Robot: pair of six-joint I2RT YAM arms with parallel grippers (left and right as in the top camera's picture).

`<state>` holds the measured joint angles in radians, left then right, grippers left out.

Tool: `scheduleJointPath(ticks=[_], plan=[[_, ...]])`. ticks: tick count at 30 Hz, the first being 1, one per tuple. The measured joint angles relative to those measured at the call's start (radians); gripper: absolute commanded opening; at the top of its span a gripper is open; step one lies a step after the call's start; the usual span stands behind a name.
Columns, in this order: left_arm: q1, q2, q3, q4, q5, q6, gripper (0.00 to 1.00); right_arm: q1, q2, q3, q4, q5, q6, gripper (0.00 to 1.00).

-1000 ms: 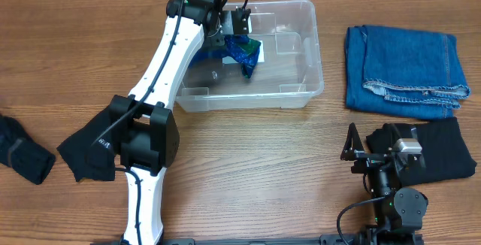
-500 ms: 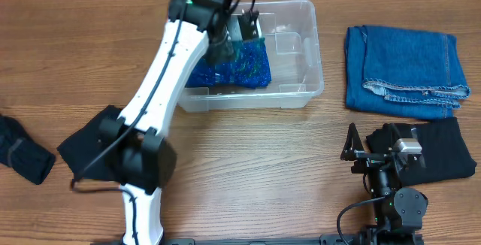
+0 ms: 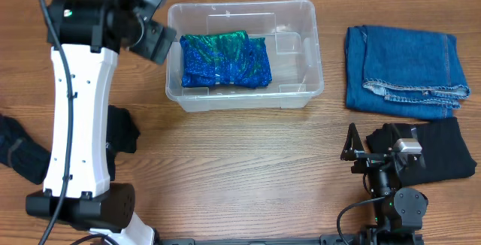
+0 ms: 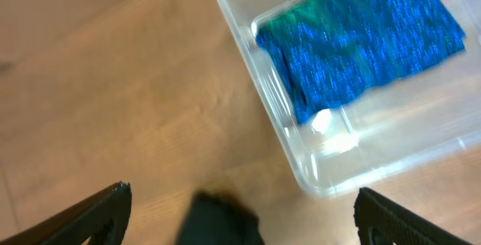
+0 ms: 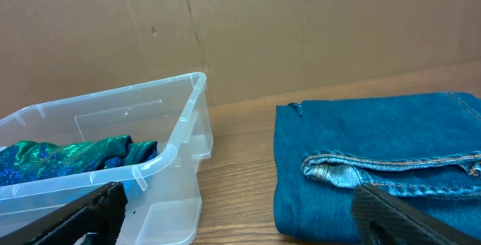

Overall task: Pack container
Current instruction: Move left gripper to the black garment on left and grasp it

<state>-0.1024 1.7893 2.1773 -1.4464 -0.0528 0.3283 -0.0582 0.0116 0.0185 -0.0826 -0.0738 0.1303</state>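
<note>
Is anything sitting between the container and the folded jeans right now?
No. The overhead view shows only bare wooden table between the container and the folded jeans; the right wrist view agrees.

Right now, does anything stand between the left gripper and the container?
Nothing visible does. The left gripper is just left of the container, with only bare table between them. The blue-green cloth lies inside the container.
</note>
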Motion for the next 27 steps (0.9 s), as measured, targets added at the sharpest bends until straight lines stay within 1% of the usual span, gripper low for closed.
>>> scheduleJointPath(ticks=[3,7,10,12,14,17,19,23,27], plan=[[-0.003,-0.033,0.000,-0.142,-0.014,-0.062,1.00,0.000,0.000,0.000,0.001,0.000,0.000,1.00],[0.005,-0.102,0.000,-0.227,-0.042,-0.143,1.00,0.000,0.000,0.000,0.000,0.000,0.000,1.00],[0.059,-0.185,0.000,-0.231,-0.045,-0.176,1.00,0.000,0.000,0.000,0.000,0.000,0.000,1.00],[0.122,-0.237,0.000,-0.231,-0.050,-0.198,1.00,0.000,0.000,0.000,0.000,0.000,0.000,1.00],[0.191,-0.300,-0.038,-0.228,-0.050,-0.216,1.00,0.000,0.000,0.000,0.001,0.000,0.000,1.00],[0.259,-0.375,-0.181,-0.171,-0.050,-0.226,1.00,0.000,0.000,0.000,0.002,0.000,0.000,1.00],[0.283,-0.386,-0.282,-0.134,-0.050,-0.230,1.00,0.000,0.000,0.000,0.001,0.000,0.000,1.00],[0.290,-0.334,-0.472,-0.086,-0.051,-0.249,1.00,0.000,0.000,0.000,0.001,0.000,0.000,1.00],[0.295,-0.263,-0.589,-0.017,-0.055,-0.268,1.00,0.000,0.000,0.000,0.001,0.000,0.000,1.00]])
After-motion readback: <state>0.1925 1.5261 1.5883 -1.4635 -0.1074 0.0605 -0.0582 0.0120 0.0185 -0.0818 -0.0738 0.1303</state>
